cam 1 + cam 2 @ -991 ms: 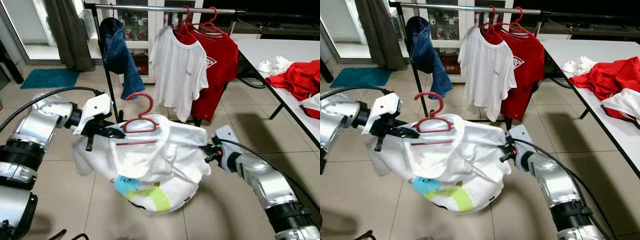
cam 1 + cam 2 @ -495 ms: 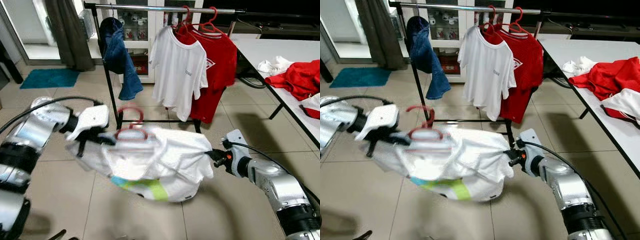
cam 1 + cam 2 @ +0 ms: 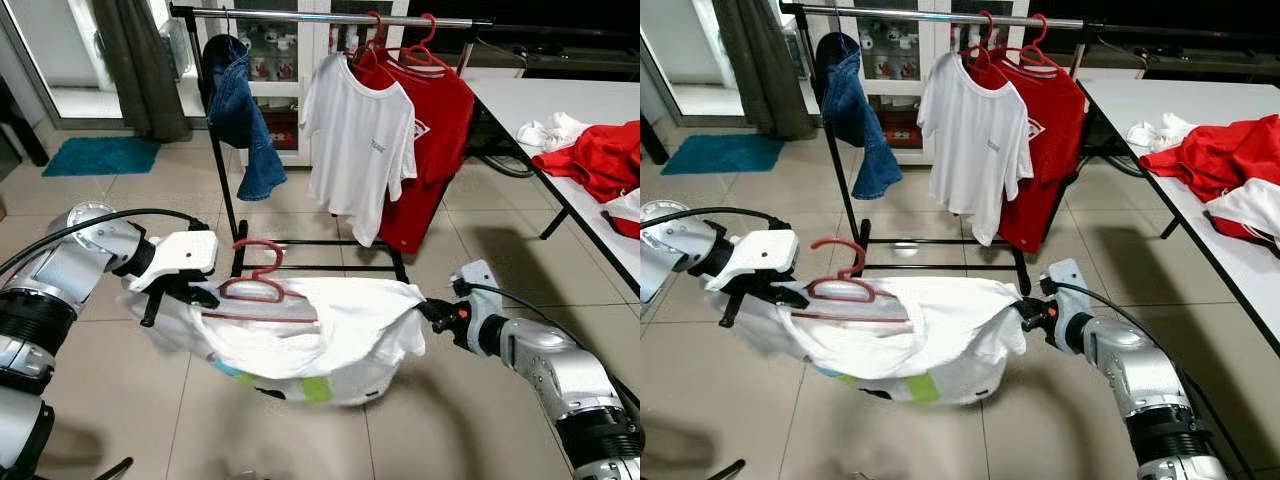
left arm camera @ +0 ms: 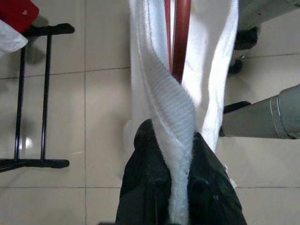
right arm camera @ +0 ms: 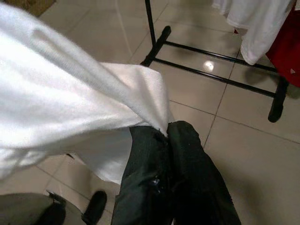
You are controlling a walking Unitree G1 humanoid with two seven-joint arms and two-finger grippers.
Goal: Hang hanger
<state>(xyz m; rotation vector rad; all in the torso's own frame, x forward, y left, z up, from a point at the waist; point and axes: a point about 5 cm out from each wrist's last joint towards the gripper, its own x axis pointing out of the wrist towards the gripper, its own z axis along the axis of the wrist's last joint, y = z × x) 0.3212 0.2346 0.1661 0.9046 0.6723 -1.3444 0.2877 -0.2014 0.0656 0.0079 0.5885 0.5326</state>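
The white cloth T-shirt with a bright picture (image 3: 320,330) hangs stretched low between both arms, above the tile floor. The left gripper (image 4: 171,154) is pinched shut on its ribbed collar, beside the red plastic hanger (image 3: 262,285) inside it. The right gripper (image 5: 161,136) is pinched shut on the shirt's far edge. The silver metal clothes rail (image 3: 300,15) is higher up and ahead, so both arms, low and reaching forward now, must lift.

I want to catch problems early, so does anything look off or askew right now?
Yes. The white shirt sags bunched between the left gripper and right gripper, and the red hanger is roughly upright, well below the rack rail.
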